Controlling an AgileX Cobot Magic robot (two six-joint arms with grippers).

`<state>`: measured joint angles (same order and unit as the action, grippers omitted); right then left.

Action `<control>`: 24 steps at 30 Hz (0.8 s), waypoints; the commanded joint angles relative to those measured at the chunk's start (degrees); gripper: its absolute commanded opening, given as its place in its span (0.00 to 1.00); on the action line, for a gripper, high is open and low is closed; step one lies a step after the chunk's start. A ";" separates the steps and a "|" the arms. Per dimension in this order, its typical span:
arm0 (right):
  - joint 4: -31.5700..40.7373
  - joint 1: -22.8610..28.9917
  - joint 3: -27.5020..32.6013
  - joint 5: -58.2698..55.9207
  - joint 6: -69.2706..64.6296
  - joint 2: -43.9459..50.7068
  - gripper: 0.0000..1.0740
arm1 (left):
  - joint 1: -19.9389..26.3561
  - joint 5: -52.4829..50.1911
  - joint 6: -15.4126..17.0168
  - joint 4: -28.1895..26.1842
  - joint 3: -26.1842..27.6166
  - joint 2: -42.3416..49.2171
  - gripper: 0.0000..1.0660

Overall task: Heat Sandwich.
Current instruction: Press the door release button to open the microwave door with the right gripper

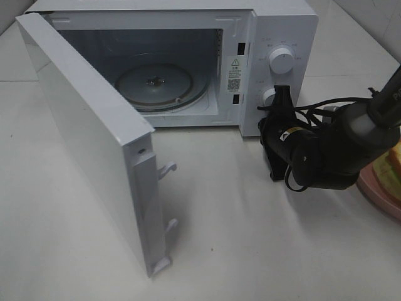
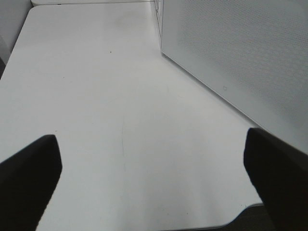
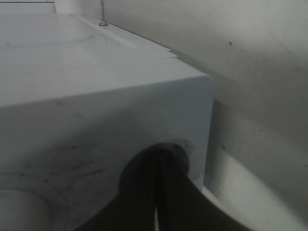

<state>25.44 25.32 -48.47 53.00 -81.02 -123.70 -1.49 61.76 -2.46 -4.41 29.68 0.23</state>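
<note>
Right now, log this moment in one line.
microwave door: open | turntable: bare | left hand: open, over table | right hand: shut, at lower knob | sandwich: on pink plate

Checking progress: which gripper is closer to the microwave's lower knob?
Right. The right gripper, shut, is at the lower knob; the left gripper hangs open over the table beside the microwave.

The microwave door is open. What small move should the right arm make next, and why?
Probably draw the right gripper back from the lower knob and turn toward the sandwich. The door stands open, the glass turntable is bare, and the sandwich sits on its pink plate outside, so the shut jaws must open to fetch it.
</note>
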 commanded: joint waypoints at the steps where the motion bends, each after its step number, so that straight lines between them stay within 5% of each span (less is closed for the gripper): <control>1: -1.38 -2.01 -4.98 12.89 1.09 1.09 0.00 | 0.29 -0.34 0.34 -0.52 -0.06 1.32 0.92; 24: -2.92 -1.89 -2.29 -8.42 7.62 7.62 0.00 | 0.29 -0.34 0.34 -0.52 -0.06 1.32 0.92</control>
<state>24.64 23.72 -49.27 39.65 -75.80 -118.26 -1.49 61.76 -2.46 -4.41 29.68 0.23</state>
